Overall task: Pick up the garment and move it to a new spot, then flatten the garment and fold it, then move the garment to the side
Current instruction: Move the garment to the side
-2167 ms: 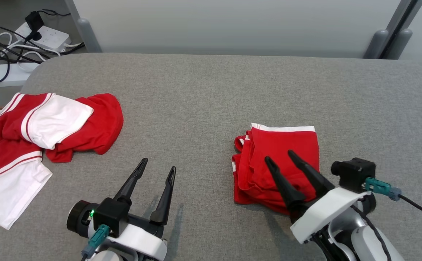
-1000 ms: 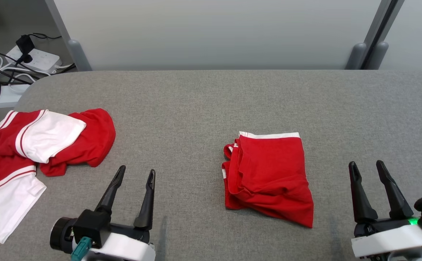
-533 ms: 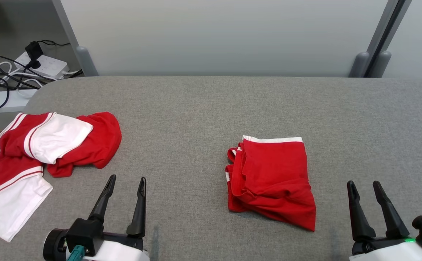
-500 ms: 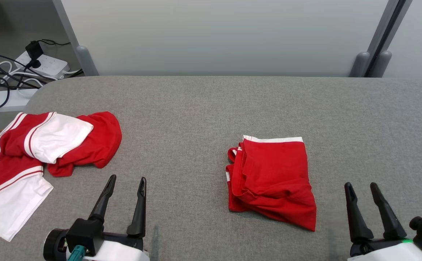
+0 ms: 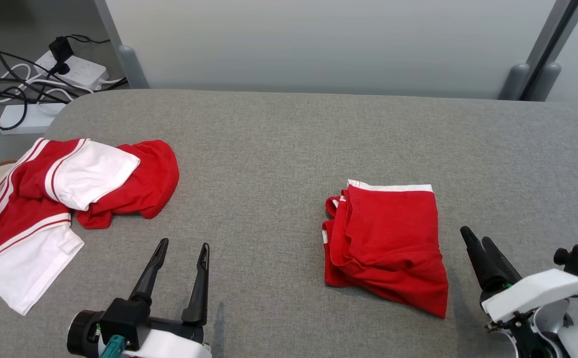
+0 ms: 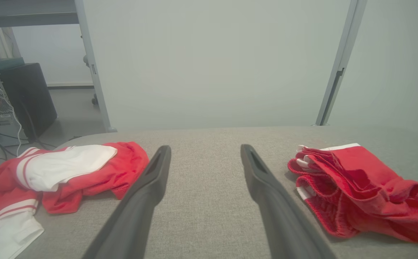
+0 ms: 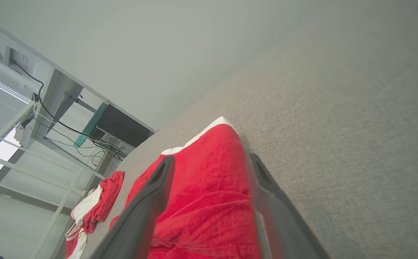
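Garment (image 5: 388, 233) lies between left end effector (image 5: 184, 243) and right end effector (image 5: 474, 234), both wide-open, empty.

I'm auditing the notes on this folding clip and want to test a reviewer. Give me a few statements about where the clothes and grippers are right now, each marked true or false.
1. The folded red garment lies on the grey table with no gripper holding it. True.
2. The left gripper is shut on the garment. False: it is open, over bare table, apart from any cloth.
3. A red-and-white pile lies at the table's left side. True.
4. The right gripper is to the left of the folded garment. False: it is to the garment's right, and open.
5. The power strips sit on the table. False: they lie on the floor beyond its far left corner.
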Controlling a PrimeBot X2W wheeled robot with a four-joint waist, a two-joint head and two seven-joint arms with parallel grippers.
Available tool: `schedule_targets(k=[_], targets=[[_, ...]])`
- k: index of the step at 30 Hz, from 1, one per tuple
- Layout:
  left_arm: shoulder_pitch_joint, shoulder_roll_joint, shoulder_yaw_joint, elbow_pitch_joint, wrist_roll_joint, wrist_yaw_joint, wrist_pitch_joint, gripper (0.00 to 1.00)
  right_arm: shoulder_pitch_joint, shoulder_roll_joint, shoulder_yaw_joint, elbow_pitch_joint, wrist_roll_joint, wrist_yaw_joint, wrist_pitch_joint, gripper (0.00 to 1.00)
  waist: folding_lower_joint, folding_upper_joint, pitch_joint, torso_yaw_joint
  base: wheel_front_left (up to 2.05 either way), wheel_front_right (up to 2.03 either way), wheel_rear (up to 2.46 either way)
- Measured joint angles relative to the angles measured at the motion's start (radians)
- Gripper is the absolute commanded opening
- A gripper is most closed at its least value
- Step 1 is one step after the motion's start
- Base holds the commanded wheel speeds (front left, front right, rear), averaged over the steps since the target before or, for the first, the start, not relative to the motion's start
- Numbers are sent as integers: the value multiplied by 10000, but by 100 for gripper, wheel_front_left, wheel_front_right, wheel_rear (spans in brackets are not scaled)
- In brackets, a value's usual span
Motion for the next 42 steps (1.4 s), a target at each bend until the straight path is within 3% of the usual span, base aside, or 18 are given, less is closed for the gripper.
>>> schedule_targets(k=[7,21,29,30,31,32,33,42], targets=[[-198,0,-151,12,54,-79,0,100,-970,-410,67,1181,1689,0,1933,100,0,0,175,301,0,0,0],[-397,0,-297,44,140,-167,0,100,-2174,-715,489,3106,2364,0,3860,100,0,0,407,704,0,0,0],[-591,-4,-353,38,140,-167,0,100,-2494,-650,744,3450,2786,0,4364,100,0,0,588,938,0,0,0],[-591,-4,-360,42,140,-167,0,100,-2495,-646,763,3448,2819,0,4364,86,0,0,606,966,0,0,0],[-591,-2,-360,40,140,-167,0,100,-2496,-644,782,3425,2830,0,4364,43,0,0,621,990,0,0,0],[-591,-2,-368,40,140,-167,0,100,-2496,-648,802,3394,2830,0,4362,7,0,0,636,1012,0,0,0],[-591,-4,-380,42,140,-167,0,100,-2496,-654,826,3379,2830,0,4362,0,0,0,650,1031,0,0,0],[-591,0,-372,25,140,-167,0,100,-2493,-965,1492,2086,2819,0,3377,0,0,0,667,914,0,0,0]])
